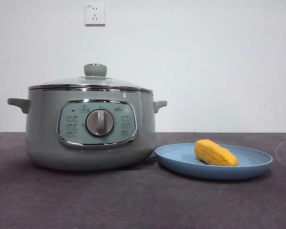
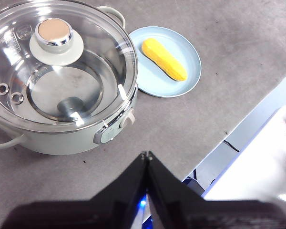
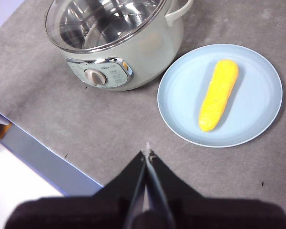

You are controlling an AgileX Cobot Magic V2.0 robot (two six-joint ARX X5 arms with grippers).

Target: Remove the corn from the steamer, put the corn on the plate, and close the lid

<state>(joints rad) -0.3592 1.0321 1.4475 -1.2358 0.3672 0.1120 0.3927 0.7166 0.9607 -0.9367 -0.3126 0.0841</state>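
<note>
The pale green steamer (image 1: pixel 90 129) stands at the left of the table with its glass lid (image 1: pixel 93 82) seated on the chrome rim. The yellow corn (image 1: pixel 215 153) lies on the light-blue plate (image 1: pixel 181 160) just right of the steamer. The left wrist view shows the lid (image 2: pixel 62 71), corn (image 2: pixel 164 58) and plate (image 2: pixel 186 81) from above; my left gripper (image 2: pixel 147 155) is shut and empty, high above the table in front of the steamer (image 2: pixel 76 143). My right gripper (image 3: pixel 148 153) is shut and empty, above the table near the plate (image 3: pixel 257 76) and corn (image 3: pixel 218 94).
A wall socket (image 1: pixel 95 15) is on the white wall behind. The table's near edge and a white base (image 2: pixel 257 167) show beyond it in the wrist views. Neither arm shows in the front view.
</note>
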